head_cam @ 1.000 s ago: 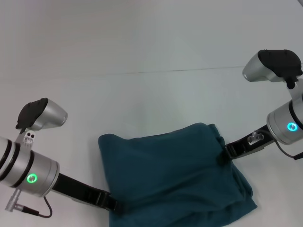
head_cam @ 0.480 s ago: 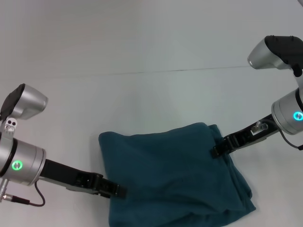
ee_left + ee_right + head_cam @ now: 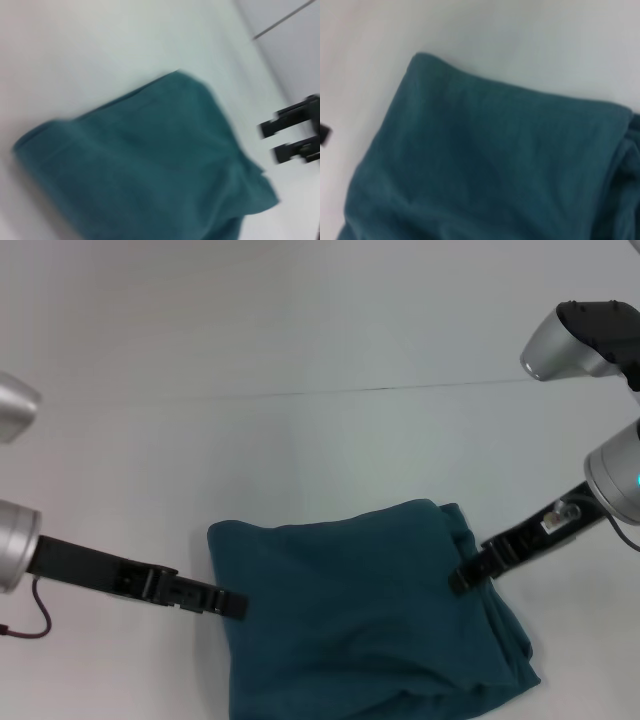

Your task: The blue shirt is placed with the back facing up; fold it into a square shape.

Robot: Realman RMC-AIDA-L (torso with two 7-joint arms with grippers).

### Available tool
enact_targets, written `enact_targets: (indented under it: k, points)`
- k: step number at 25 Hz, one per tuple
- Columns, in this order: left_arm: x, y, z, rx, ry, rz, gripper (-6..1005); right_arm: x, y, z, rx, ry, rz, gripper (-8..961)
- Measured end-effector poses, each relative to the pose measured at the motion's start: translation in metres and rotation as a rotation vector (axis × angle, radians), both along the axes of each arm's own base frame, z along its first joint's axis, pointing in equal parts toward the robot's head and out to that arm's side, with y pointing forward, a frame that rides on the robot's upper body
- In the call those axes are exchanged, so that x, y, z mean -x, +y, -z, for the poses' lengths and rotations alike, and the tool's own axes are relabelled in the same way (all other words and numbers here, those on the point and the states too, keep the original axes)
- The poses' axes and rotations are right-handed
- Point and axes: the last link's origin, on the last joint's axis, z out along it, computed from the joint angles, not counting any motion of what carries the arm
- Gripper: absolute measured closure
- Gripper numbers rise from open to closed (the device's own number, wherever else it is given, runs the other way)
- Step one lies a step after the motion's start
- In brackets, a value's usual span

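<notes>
Shirt (image 3: 365, 615) lies folded on the table (image 3: 300, 340), near edge closest, between both grippers. Left gripper (image 3: 232, 602) hovers above its left edge; right gripper (image 3: 462, 575), jaws apart, hovers above its right edge, equally near.

Bright, even, diffuse light, only faint soft shadows beside the blue shirt (image 3: 365, 615) on the white table (image 3: 320, 450). Head view sharp. Both wrist views motion-blurred, cloth edges smeared, far gripper doubled.
</notes>
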Motion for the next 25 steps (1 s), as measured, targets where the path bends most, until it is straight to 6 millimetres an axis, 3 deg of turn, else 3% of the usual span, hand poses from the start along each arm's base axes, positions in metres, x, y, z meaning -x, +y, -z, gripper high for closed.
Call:
enact_targets:
  k: [6, 14, 25]
  points:
    - [-0.005, -0.006, -0.021, -0.029, -0.100, 0.135, 117, 0.003, -0.011, 0.003, 0.065, -0.078, 0.025, 308]
    - [0.001, -0.008, -0.021, -0.047, -0.088, 0.153, 104, 0.012, -0.018, 0.018, 0.142, -0.181, 0.011, 310]
    - [0.002, -0.005, -0.019, -0.066, -0.073, 0.155, 105, 0.009, -0.021, 0.032, 0.213, -0.257, 0.019, 485]
